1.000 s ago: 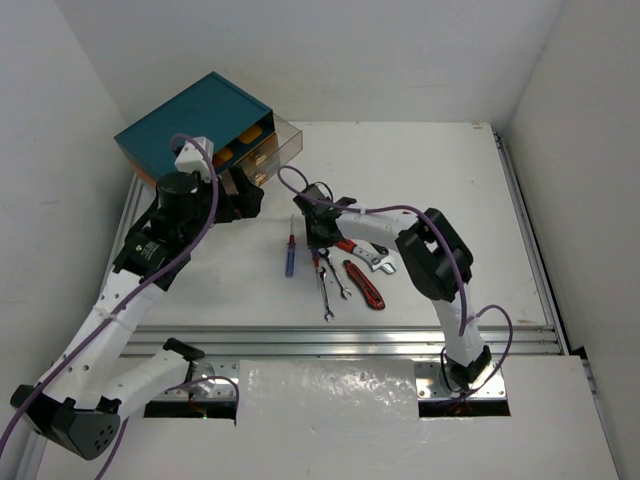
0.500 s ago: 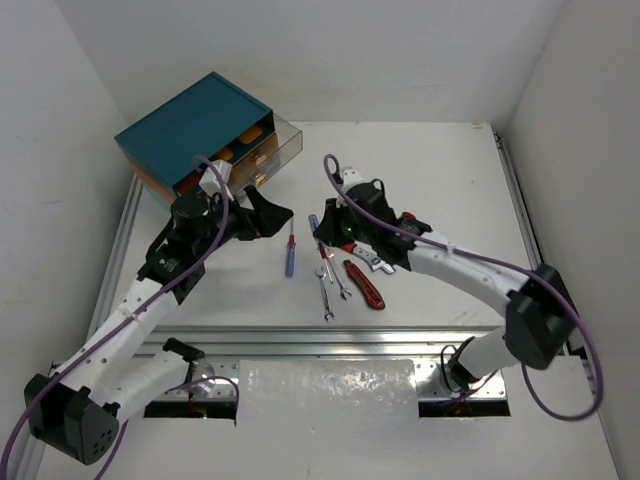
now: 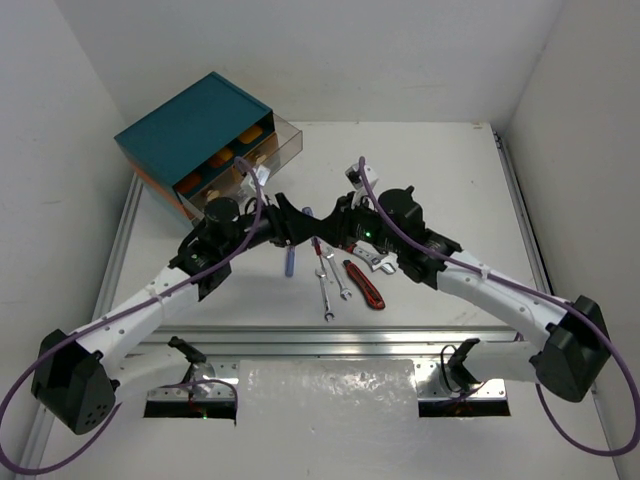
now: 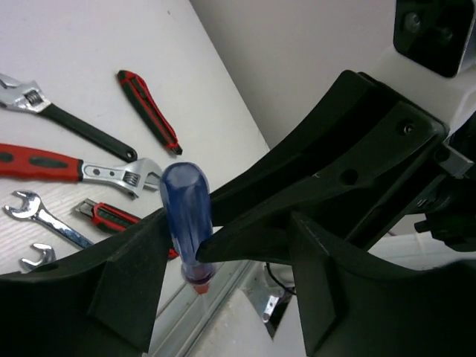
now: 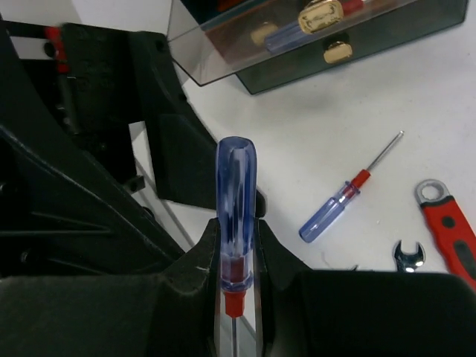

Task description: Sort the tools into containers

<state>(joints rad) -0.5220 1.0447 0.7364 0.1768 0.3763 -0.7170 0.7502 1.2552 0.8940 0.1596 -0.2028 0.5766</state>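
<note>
White tabletop [image 3: 450,170], white walls on three sides. Teal-topped cabinet [image 3: 190,125] sits at the back left corner, with one amber drawer [image 3: 275,150] pulled out toward the middle.

Both arms meet above the table, just in front of that drawer. We note the right gripper [image 5: 236,260] clenched on the held screwdriver [image 5: 236,193] at its red collar. The blue handle sticks up free of the fingers.

The left gripper [image 4: 223,253] straddles that handle. One finger [image 4: 126,282] lies against it. The other finger [image 4: 327,290] stands off, with a gap showing, so we read the left as spread and not yet pinching.

Our judgement: a hand-over, right to left, since the left arm is nearer the cabinet.

On the table:
- second screwdriver [image 5: 331,212], lying flat near the drawer
- red-handled adjustable wrench [image 4: 44,165]
- black-handled adjustable wrench [image 4: 74,126]
- cutter [image 4: 149,111]
- open-end wrench [image 4: 44,219]

Through the drawer's clear wall we see a blue handle [image 5: 297,30] already inside.

Next move, as we see it: the left must clamp squarely on the handle before the right lets go, or the tool could drop. Then it goes over the drawer's rim to be released inside. Most of the sorting looks undone.
</note>
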